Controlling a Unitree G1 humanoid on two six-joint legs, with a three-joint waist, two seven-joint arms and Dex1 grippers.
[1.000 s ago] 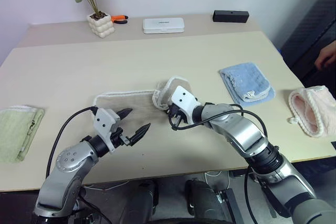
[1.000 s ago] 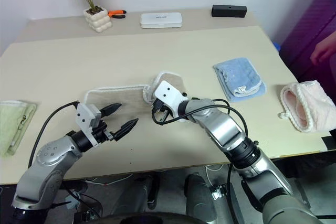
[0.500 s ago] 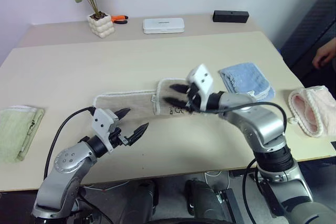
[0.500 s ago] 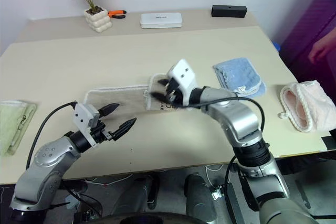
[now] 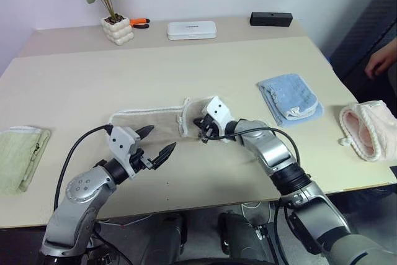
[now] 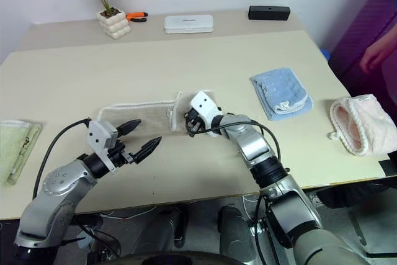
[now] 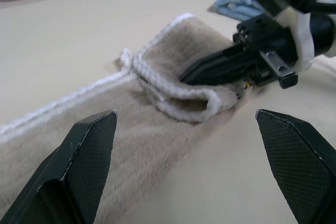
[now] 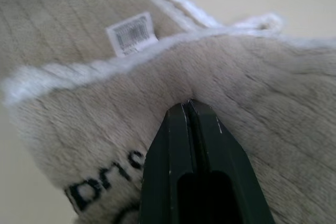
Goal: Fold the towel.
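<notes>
Where black fingers (image 8: pixel 191 150) meet in the right wrist view: right tool (image 5: pixel 203 130) closed, tips pressed into the towel's (image 5: pixel 149 120) folded-over end beside a small barcode label (image 8: pixel 131 34) and dark lettering. Seen from the head: towel flat mid-table (image 5: pixel 186 72); left tool (image 5: pixel 160 144) gaping wide, just short of its near edge. Farther off: blue cloth (image 5: pixel 289 98), pink cloth (image 5: pixel 367 130), green cloth (image 5: pixel 18 156).
</notes>
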